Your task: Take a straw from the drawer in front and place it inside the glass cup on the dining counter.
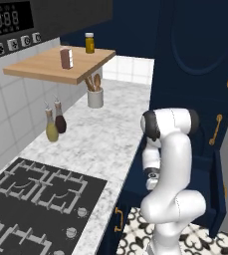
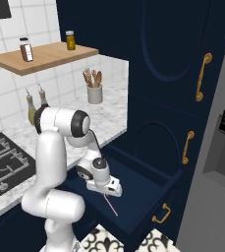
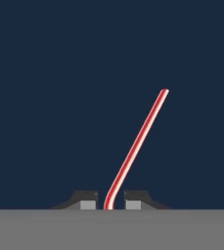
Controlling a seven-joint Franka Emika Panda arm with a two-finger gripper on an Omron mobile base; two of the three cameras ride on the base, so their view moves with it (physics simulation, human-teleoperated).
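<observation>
**Straw between fingers in drawer, carry to cup not begun**

Far left in the left base view: black stove [image 1: 33, 201] set into a marbled counter [image 1: 103, 137], two bottles [image 1: 56, 124] by the tiled wall, a wooden shelf [image 1: 60, 64] above with a jar and a small box. Further right on that counter, a white pot of wooden utensils [image 1: 95, 94]. Right again, the white arm [image 1: 170, 169] bending down beside navy cabinets.

In the right base view, same order: stove, bottles, utensil pot, then the arm reaching down into the open navy drawer [image 2: 148, 197]. Tool [image 2: 105, 193] low over the drawer floor, with the straw [image 2: 110, 204] slanting out from under it as a thin pinkish line. Further right, tall cabinet doors with brass handles [image 2: 201, 76], and a grey appliance at the edge.

In the hand view: two dark fingertips [image 3: 87, 201] close on either side of the straw's near end, tool not yet closed on straw. Rest of the straw angling up and to the right against the dark drawer bottom, apparently bent slightly near the fingertips.

Judged progress: drawer open, straw reached but not yet gripped. Left to do: grip the straw, lift clear of the drawer, travel to the dining counter, find the cup, lower the straw in, release. Roughly the first third done.
</observation>
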